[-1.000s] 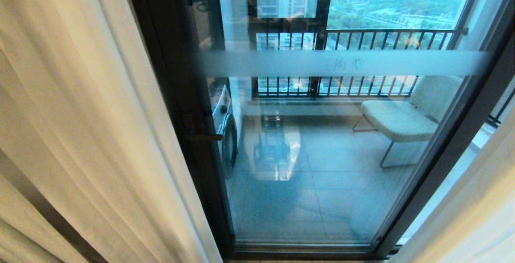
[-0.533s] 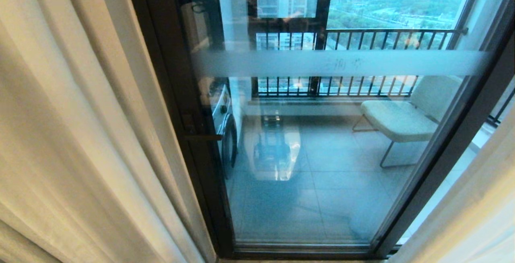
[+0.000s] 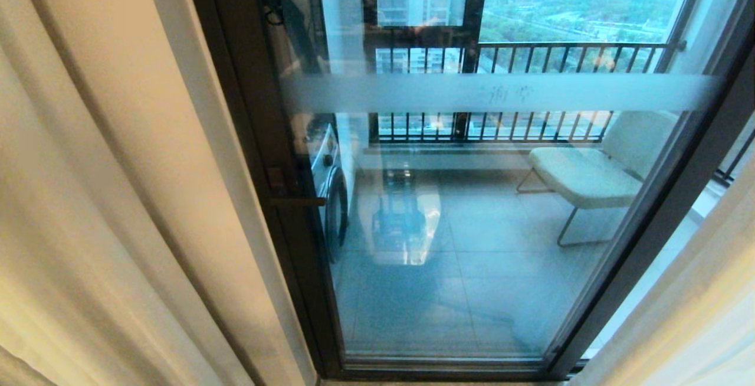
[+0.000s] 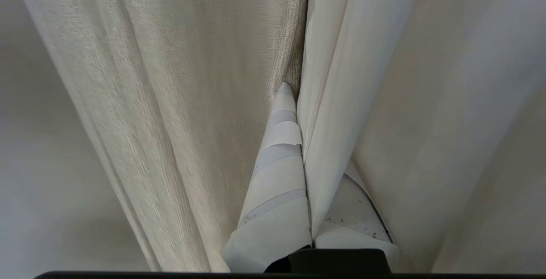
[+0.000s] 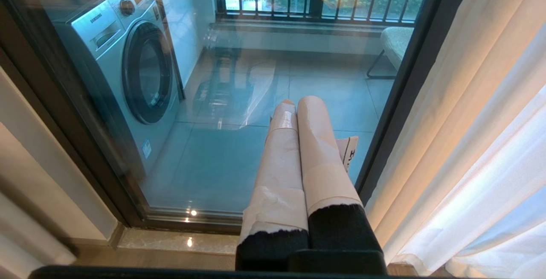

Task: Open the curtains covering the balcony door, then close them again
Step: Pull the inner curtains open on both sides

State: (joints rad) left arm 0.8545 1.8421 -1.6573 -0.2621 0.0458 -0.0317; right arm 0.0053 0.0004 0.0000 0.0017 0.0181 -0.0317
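The curtains hang at the left of the head view as pale grey-beige folds, beside the dark frame of the balcony door.

Left gripper: visible in the left wrist view only. Its tape-wrapped fingers are pressed together with a fold of curtain fabric pinched between them. Coarse woven drape lies against the outer face of one finger; a smoother pale panel covers most of the other finger. The fabric runs on past the fingertips.

The door's clear pane carries one horizontal frosted band. Behind the glass stand a washing machine, a railing and a pale chair.

Right gripper: its two wrapped fingers lie side by side, closed, with nothing between them. The door glass and its bottom track lie ahead of the fingertips. A second curtain panel, beige drape with white sheer, hangs just beside the fingers, not touching them.
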